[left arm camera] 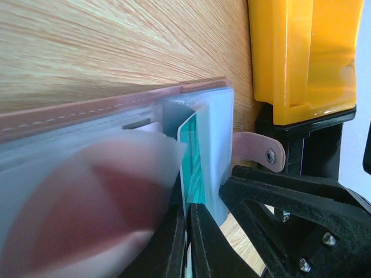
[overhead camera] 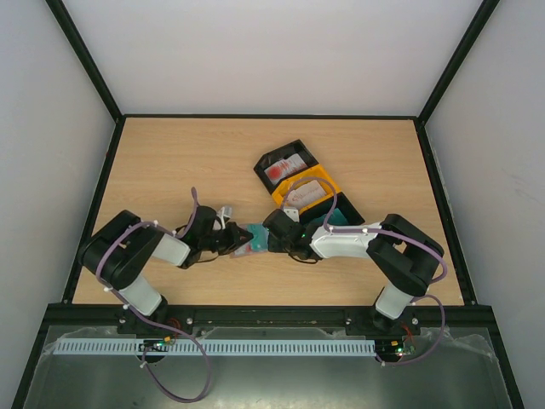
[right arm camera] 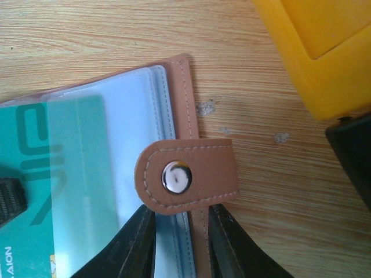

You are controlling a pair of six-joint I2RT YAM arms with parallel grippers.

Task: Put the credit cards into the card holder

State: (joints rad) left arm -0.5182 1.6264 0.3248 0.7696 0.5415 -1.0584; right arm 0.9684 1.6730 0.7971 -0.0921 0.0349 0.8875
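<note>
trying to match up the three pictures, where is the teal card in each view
Top external: the teal card is just below centre, lower left of the orange tray.
Left wrist: teal card at centre, edge-on, pinched in the left hand, its end in the card holder.
Right wrist: teal card at left, partly under a clear pocket.
Shared landmark: the orange tray, top right in both wrist views.

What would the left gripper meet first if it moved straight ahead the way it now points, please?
The card holder, most likely: the left gripper, shut on the teal card, points into the holder's clear pocket, so its fingertips would meet the pocket's mouth.
</note>
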